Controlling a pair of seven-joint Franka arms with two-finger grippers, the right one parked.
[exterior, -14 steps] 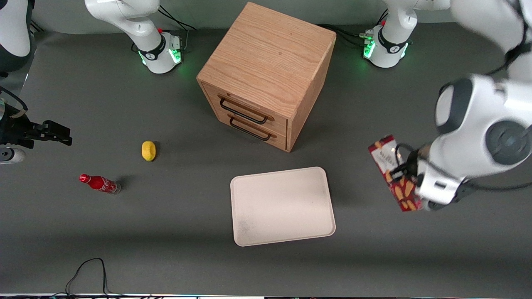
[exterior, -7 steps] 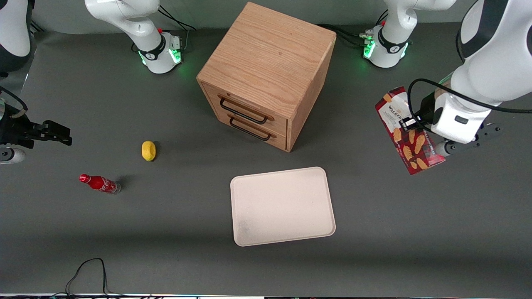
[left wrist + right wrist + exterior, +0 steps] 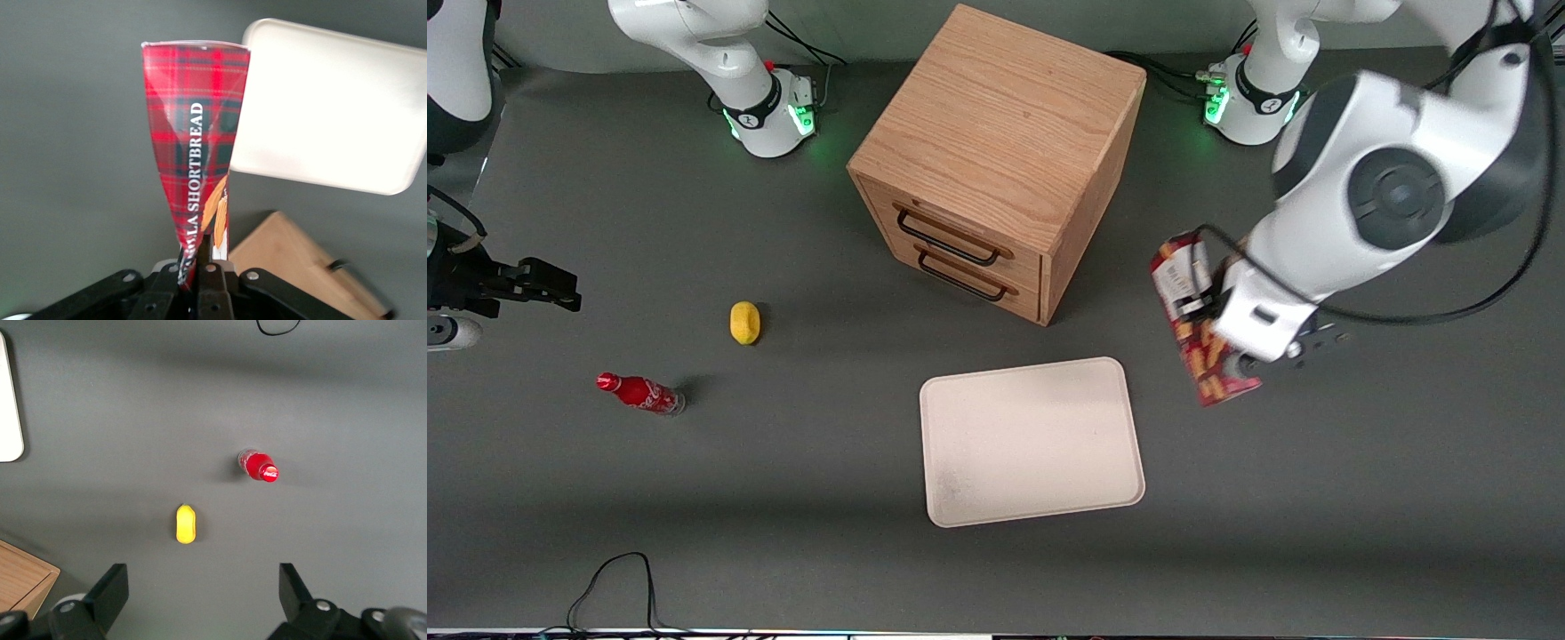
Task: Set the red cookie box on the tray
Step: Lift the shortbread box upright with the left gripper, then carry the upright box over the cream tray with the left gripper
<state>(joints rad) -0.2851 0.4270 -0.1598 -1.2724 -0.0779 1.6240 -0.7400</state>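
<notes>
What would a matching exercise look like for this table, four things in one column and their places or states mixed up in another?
Things:
1. red cookie box
2. tray
3. lemon
4. red soda bottle

Places or states:
A. lying on its side, toward the parked arm's end
B. gripped in the left claw, off the table
C. bare, in front of the drawer cabinet
D. lying between the bottle and the cabinet

Pairs: 1-B, 2-C, 3-D, 4-A

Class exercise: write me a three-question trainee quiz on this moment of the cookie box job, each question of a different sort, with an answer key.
1. True or false: the red cookie box already lies on the tray.
2. What does the end effector hold? A. lemon B. red cookie box C. soda bottle
3. Fill in: the wooden cabinet has ___ drawers.

Key: 1 false, it is held in the air beside the tray; 2 B; 3 two.
</notes>
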